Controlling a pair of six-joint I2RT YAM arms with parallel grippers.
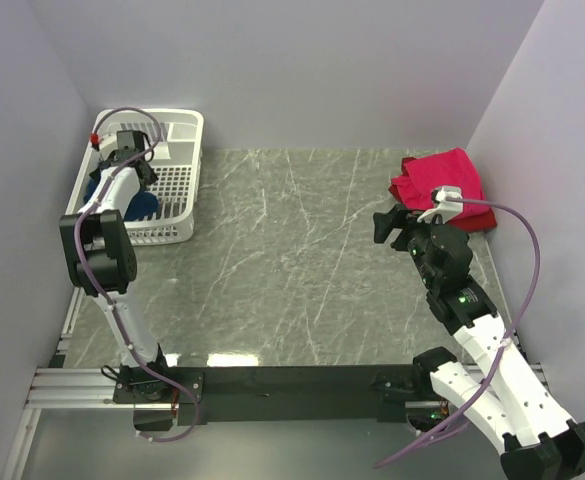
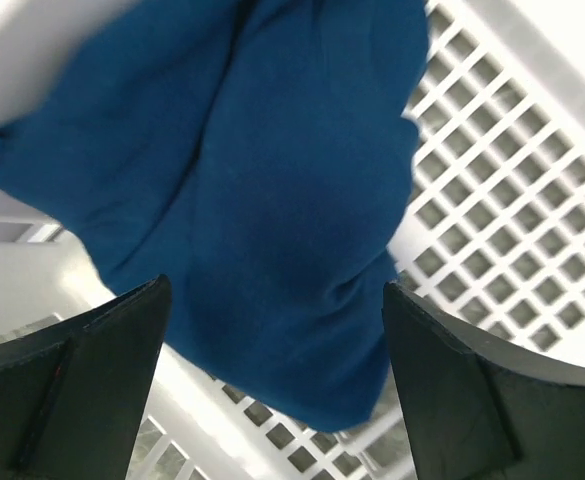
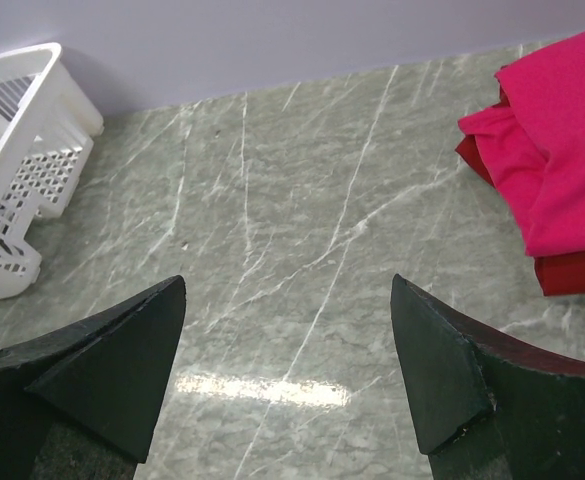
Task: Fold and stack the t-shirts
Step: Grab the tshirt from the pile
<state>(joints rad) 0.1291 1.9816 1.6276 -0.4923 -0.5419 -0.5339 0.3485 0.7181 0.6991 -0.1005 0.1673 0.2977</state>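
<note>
A navy blue t-shirt (image 2: 262, 190) lies bunched inside the white slotted basket (image 1: 177, 190) at the far left; a bit of it shows in the top view (image 1: 140, 205). My left gripper (image 2: 277, 300) hangs open just above the blue cloth, jaws wide on either side, nothing held. Folded pinkish-red (image 1: 442, 180) and darker red t-shirts (image 3: 582, 270) are stacked at the far right. My right gripper (image 1: 387, 225) is open and empty above the table, just left of that stack; in its wrist view (image 3: 287, 290) the stack (image 3: 562, 140) lies to the right.
The basket's grid floor (image 2: 502, 200) shows around the blue cloth. The basket corner also shows in the right wrist view (image 3: 22, 150). Grey marble tabletop (image 1: 292, 260) spans between basket and stack. Lilac walls enclose three sides.
</note>
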